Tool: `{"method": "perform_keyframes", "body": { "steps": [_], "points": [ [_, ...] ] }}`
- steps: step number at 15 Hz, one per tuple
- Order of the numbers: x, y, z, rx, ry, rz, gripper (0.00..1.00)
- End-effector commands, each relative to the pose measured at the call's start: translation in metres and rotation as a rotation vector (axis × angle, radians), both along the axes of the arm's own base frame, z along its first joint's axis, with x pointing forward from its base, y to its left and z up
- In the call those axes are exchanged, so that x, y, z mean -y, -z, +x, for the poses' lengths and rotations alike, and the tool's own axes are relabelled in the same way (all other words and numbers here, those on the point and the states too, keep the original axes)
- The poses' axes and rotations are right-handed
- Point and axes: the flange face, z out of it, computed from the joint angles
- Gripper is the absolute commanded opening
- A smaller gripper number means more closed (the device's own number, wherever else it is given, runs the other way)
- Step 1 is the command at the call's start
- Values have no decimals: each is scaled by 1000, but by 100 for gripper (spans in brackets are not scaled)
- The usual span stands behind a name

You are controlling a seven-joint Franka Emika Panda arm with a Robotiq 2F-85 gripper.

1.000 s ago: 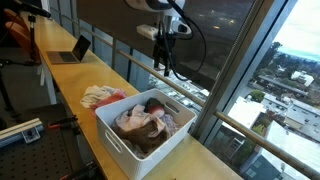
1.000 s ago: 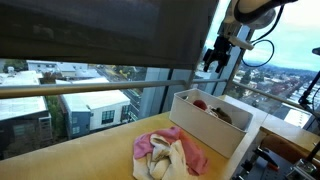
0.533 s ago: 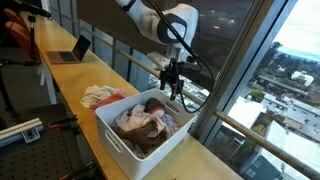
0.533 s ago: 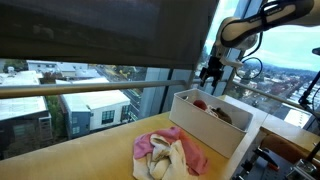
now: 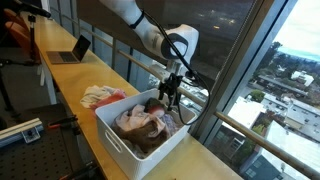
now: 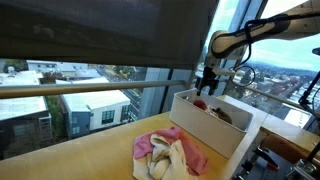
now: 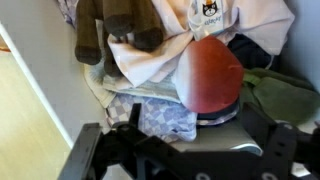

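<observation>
The gripper (image 5: 172,96) hangs with its jaws wide apart and nothing in them, just above the far end of the white bin (image 5: 118,138) by the window. Right under it in the wrist view sits a red-orange plush toy (image 7: 210,75), wedged between a white printed shirt (image 7: 215,18) and a checked cloth (image 7: 160,120). It looks like the approach stage; a grab would call for dropping straight down, jaws straddling that red lump. The lump is rounded, a bit longer top-to-bottom in the wrist view, and points nowhere really.

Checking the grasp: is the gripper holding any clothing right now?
No, the gripper hangs open above the clothes in the white bin.
</observation>
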Motion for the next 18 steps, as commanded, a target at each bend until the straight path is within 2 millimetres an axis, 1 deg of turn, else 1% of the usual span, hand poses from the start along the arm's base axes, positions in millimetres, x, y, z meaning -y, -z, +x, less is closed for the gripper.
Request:
{"method": "perform_keyframes", "body": {
  "steps": [1, 3, 6, 10, 15, 17, 18],
  "points": [
    [-5, -6, -4, -38, 42, 13, 100],
    [-7, -4, -7, -56, 50, 23, 100],
    [-12, 6, -9, -68, 39, 38, 100],
    [-13, 19, -8, -88, 33, 69, 100],
    [-16, 28, 0, -78, -3, 68, 100],
    [-13, 32, 4, -78, -27, 48, 100],
    [-13, 33, 5, -78, -33, 44, 97]
  ]
}}
